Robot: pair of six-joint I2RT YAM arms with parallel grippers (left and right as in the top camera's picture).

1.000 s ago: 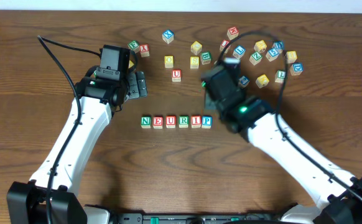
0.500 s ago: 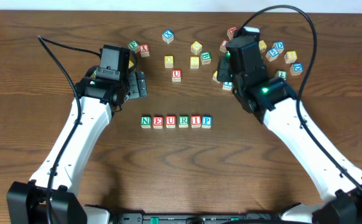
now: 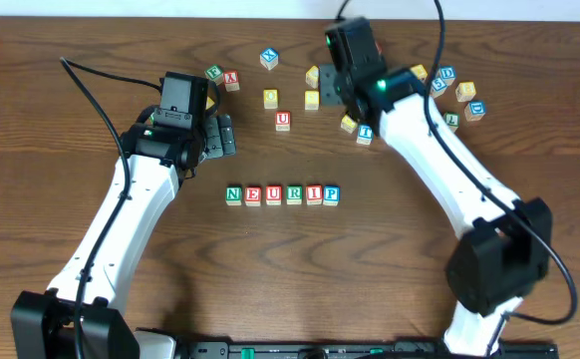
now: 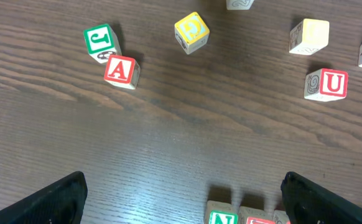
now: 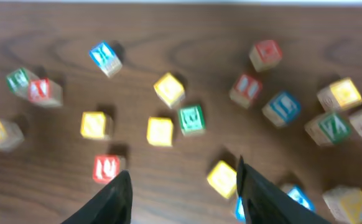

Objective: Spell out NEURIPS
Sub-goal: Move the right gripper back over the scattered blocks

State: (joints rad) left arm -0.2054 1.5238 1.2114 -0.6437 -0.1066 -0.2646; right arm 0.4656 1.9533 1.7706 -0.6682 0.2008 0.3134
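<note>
Hovering over far-edge loose cubes (image 3: pixel 270 98), right gripper (image 5: pixel 184 184) gaped empty; left gripper (image 4: pixel 181 183) too. Risk was clipping crowded neighbours, grabbing wrong letter.

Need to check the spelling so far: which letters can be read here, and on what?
"NEURIP": row of six cubes, one letter each.
"J": green-lettered cube.
"A": red-lettered cube beside it.
"U": lone red-lettered cube.
Other scattered cubes: some too blurred or small to read.
</note>
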